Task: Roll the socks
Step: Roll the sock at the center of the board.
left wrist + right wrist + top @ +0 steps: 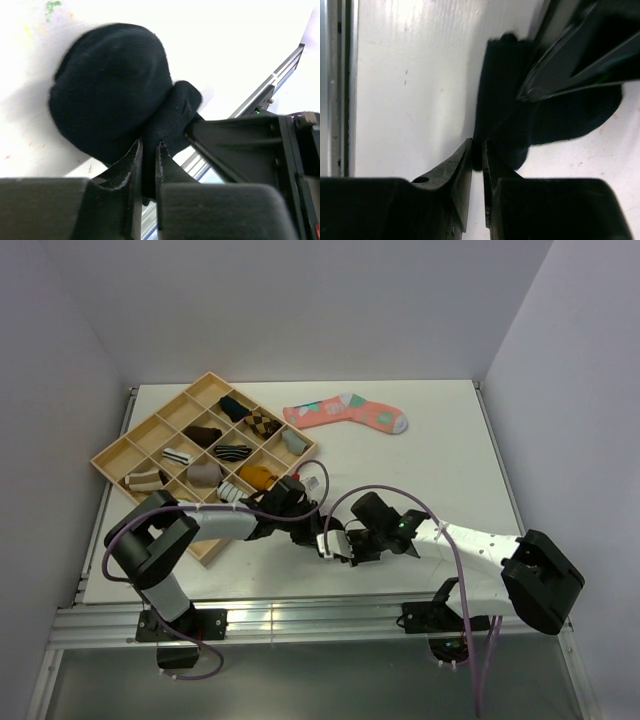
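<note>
At the near middle of the counter (pixel 430 440), the black sock (pixel 107 90) lies bunched into a ball. The left end effector (pixel 148 155) pinches a fold of it between narrow jaws. The right end effector (pixel 476 150) is likewise clamped on its edge.

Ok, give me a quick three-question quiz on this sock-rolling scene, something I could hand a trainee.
1. True or false: the pink patterned sock lies on the table, outside the wooden divider tray.
2. What is the left gripper pinching? A) a striped sock bundle B) the black sock C) nothing
3. How many grippers have hold of the black sock?

Key:
1. True.
2. B.
3. Two: the right gripper is also closed on its fabric.
</note>
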You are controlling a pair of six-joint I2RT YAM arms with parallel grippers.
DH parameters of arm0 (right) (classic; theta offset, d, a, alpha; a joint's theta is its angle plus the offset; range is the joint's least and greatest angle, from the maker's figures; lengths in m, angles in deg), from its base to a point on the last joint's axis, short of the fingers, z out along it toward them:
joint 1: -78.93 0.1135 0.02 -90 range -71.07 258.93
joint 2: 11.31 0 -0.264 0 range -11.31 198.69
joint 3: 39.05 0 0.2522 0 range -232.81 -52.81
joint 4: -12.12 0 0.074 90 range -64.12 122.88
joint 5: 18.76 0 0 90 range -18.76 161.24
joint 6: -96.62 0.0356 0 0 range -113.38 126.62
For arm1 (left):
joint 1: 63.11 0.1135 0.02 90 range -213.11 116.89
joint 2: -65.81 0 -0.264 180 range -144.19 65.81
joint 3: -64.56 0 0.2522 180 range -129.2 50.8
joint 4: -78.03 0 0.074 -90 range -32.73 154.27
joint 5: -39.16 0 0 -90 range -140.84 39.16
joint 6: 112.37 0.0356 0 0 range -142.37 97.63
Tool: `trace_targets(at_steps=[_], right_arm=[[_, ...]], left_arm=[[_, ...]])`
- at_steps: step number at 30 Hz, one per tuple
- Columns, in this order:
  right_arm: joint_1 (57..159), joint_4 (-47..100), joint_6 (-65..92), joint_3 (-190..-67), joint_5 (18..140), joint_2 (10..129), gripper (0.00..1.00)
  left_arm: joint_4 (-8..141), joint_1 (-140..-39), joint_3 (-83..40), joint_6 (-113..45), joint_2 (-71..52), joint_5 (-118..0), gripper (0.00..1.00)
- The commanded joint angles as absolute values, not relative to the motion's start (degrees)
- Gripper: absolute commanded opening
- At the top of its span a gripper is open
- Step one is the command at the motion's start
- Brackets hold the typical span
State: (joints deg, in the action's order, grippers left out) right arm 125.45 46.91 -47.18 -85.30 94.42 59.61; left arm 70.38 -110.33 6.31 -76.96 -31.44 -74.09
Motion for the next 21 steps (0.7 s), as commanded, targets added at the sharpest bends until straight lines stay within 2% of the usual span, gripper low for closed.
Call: trace_targets(at_steps=[1, 5, 8, 11, 13, 19, 21], right_arm=[[125.69, 57.69, -45.5, -84.97, 92.86, 59.61, 0.19], [125.6, 57.87, -45.68, -85.85, 92.69, 60.94, 0.18], [125.6, 57.43, -45.59, -86.64, 92.51, 62.07, 0.19], [125.69, 56.64, -44.54, -86.82, 92.69, 61.47, 0.2], [125.6, 56.11, -43.75, -86.65, 92.34, 59.8, 0.25], [125.34, 56.9, -43.39, -88.23, 95.05, 54.97, 0.41], [125.25, 55.68, -43.48, -88.14, 96.72, 53.12, 0.5]], left_arm=[[71.12, -108.9, 8.35, -73.79, -27.18, -67.89, 0.18], [69.81, -108.82, 8.7, -72.47, -25.6, -67.45, 0.27], [70.33, -108.9, 9.23, -72.03, -25.59, -68.06, 0.14], [71.38, -108.82, 10.02, -72.82, -26.82, -68.94, 0.06], [72.44, -108.81, 10.81, -73.17, -27.88, -69.47, 0.0], [78.48, -108.81, 14.41, -76.6, -30.25, -72.19, 0.0], [81.22, -108.73, 15.99, -78.87, -31.74, -73.86, 0.0]])
